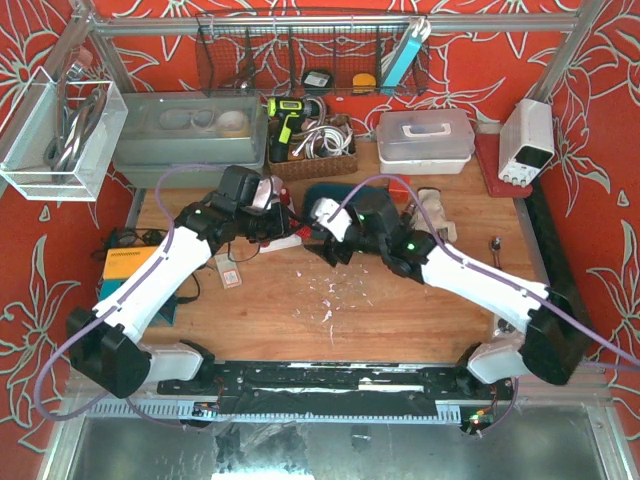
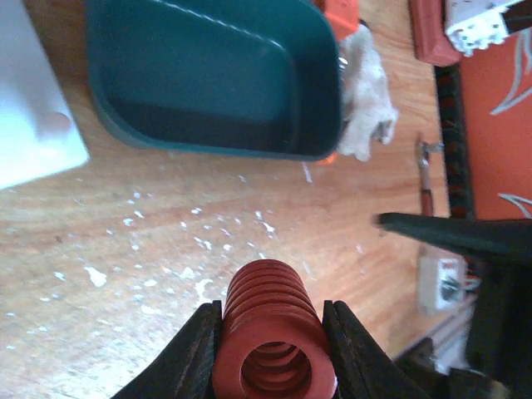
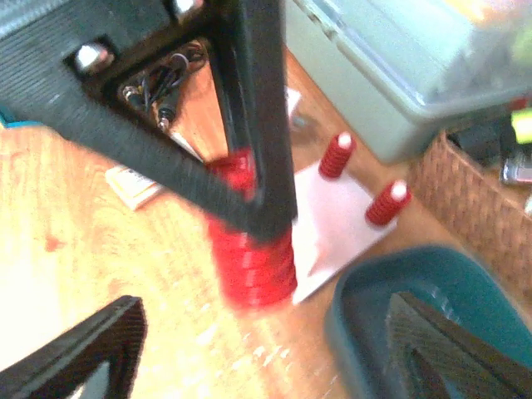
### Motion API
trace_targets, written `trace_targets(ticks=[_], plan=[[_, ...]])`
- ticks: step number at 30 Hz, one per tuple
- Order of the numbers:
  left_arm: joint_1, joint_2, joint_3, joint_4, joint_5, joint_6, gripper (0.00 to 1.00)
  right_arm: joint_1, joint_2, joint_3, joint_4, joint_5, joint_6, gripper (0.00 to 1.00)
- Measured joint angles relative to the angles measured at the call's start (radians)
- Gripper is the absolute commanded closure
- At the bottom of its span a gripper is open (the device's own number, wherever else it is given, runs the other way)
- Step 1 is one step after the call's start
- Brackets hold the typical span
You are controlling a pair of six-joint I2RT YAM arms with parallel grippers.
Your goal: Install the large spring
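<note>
The large red spring point(image 2: 270, 320) is clamped between the fingers of my left gripper point(image 2: 274, 353). In the right wrist view the spring point(image 3: 253, 258) is held in the air in front of the white base plate point(image 3: 337, 224), with the left gripper's black fingers point(image 3: 253, 125) across it. Two small red springs point(image 3: 337, 155) point(image 3: 387, 204) sit on white pegs on the plate. My right gripper point(image 3: 266, 357) is open and empty, just short of the spring. From above, both grippers point(image 1: 272, 212) point(image 1: 322, 245) meet over the plate point(image 1: 287, 242).
A teal tray point(image 2: 208, 75) lies just right of the plate, also seen in the right wrist view point(image 3: 416, 316). A white rag point(image 2: 366, 91) and a wrench point(image 2: 426, 179) lie to its right. A lidded grey box point(image 1: 190, 125) and a wicker basket point(image 1: 312, 150) stand at the back.
</note>
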Motion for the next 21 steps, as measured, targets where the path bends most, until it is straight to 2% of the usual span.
trace_targets(ticks=[1,7,12,16,21], plan=[[0.000,0.007,0.003,0.000,-0.021,0.007,1.00,0.000,-0.031,-0.032,0.002,0.023,0.034,0.02],[0.000,0.042,0.003,0.005,-0.182,0.042,1.00,0.001,-0.264,-0.225,-0.032,0.172,0.270,0.01],[-0.001,0.107,0.003,0.030,-0.311,0.071,1.00,0.001,-0.409,-0.281,-0.146,0.340,0.392,0.01],[-0.001,0.187,0.005,0.052,-0.372,0.095,1.00,0.000,-0.459,-0.289,-0.221,0.464,0.445,0.01],[-0.016,0.277,0.011,0.061,-0.415,0.119,1.00,0.000,-0.472,-0.289,-0.272,0.526,0.452,0.01]])
